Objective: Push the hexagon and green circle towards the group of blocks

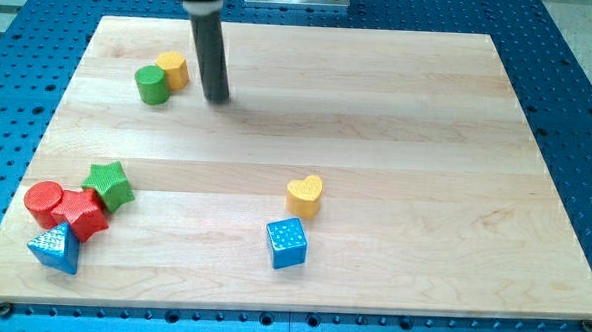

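Pale wood made up the worktop point(377, 140), a light planked board lying on a blue perforated base point(579, 98). No jaws existed on this arm, so nothing could be clenched or released; it ended in a straight dark rod, and my tip point(217, 100) rested on the wood near the view's top left. Just to the view's left of my tip stood the yellow hexagon block point(173, 70), close beside the rod, though whether they touched could not be told. The green circle block point(152, 85) sat against the hexagon's lower left side, one step further from my tip. Well below and to the left of my tip, by the board's lower left corner, lay the group: a green star block point(109, 185), a red circle block point(43, 202), a red block point(80, 215) of unclear shape and a blue triangle block point(55, 248), all packed together. Down and to the right of my tip, well apart from it, a yellow heart block point(305, 194) stood just above a blue cube block point(287, 243)
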